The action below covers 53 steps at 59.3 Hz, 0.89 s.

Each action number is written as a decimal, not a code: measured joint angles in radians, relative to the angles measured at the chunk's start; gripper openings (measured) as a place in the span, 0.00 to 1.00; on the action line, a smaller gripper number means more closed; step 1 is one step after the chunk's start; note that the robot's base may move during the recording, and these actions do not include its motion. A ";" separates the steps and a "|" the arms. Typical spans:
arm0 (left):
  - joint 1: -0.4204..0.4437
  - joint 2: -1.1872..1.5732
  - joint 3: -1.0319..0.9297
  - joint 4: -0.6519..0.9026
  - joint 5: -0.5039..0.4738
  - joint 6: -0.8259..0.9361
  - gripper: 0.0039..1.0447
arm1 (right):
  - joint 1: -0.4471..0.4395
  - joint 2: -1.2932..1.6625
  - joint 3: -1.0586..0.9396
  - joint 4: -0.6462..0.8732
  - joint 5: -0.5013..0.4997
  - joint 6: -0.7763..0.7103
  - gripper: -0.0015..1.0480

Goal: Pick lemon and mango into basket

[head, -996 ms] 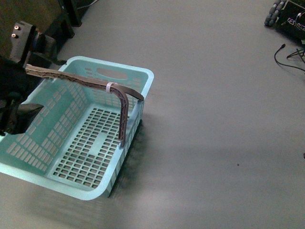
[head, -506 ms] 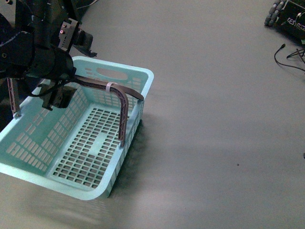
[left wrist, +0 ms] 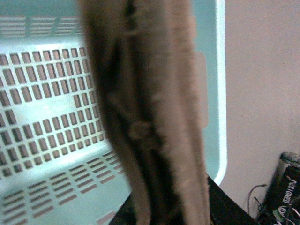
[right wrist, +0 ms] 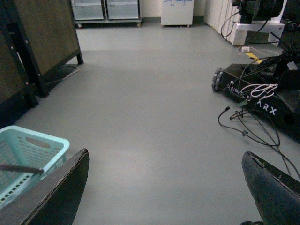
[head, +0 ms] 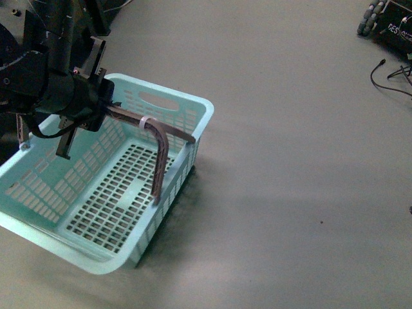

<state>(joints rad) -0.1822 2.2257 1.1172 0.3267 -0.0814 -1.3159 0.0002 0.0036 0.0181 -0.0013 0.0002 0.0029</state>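
Grey floor [head: 290, 161] stretches across the room, with a cabled robot base [right wrist: 262, 93] parked at the far right. On the robot's left stands the turquoise basket [head: 193, 109], no fruit in it yet, its long axis running away from the robot. The left gripper [head: 87, 103] has its jaws clenched on the top of the brown handle [head: 158, 138], and the basket looks tipped. The right gripper [right wrist: 164, 157] hangs released, jaws wide, well apart from the basket. Neither lemon nor mango shows in any view, so I cannot tell which arm is nearer them.
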 joint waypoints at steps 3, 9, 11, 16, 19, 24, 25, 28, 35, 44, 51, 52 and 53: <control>0.001 -0.024 -0.025 0.011 -0.002 0.003 0.05 | 0.000 0.000 0.000 0.000 0.000 0.000 0.92; 0.009 -0.105 -0.102 0.027 0.005 -0.011 0.05 | 0.000 0.000 0.000 0.000 0.000 0.000 0.92; 0.014 -0.141 -0.132 0.029 0.008 -0.014 0.05 | 0.000 0.000 0.000 0.000 0.000 0.000 0.92; 0.031 -0.242 -0.205 0.031 0.019 -0.023 0.05 | 0.000 0.000 0.000 0.000 0.000 0.000 0.92; 0.048 -0.344 -0.262 0.026 0.031 -0.030 0.05 | 0.000 0.000 0.000 0.000 0.000 0.000 0.92; 0.072 -0.501 -0.324 -0.014 0.048 -0.046 0.05 | 0.000 0.000 0.000 0.000 0.000 0.000 0.92; 0.076 -0.521 -0.330 -0.021 0.050 -0.049 0.05 | 0.000 0.000 0.000 0.000 0.000 0.000 0.92; 0.093 -0.626 -0.358 -0.054 0.064 -0.066 0.05 | 0.000 0.000 0.000 0.000 0.000 0.000 0.92; 0.125 -0.828 -0.385 -0.134 0.101 -0.115 0.05 | 0.000 0.000 0.000 0.000 0.000 0.000 0.92; 0.148 -1.093 -0.386 -0.294 0.123 -0.156 0.05 | 0.000 0.000 0.000 0.000 0.000 0.000 0.92; 0.156 -1.248 -0.381 -0.407 0.147 -0.172 0.05 | 0.000 0.000 0.000 0.000 0.000 0.000 0.92; 0.157 -1.257 -0.380 -0.414 0.150 -0.172 0.05 | 0.000 0.000 0.000 0.000 0.000 0.000 0.92; 0.160 -1.275 -0.377 -0.431 0.154 -0.172 0.05 | 0.000 0.000 0.000 0.000 0.000 0.000 0.92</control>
<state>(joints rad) -0.0219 0.9512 0.7406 -0.1043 0.0727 -1.4876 0.0002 0.0036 0.0181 -0.0013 0.0002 0.0029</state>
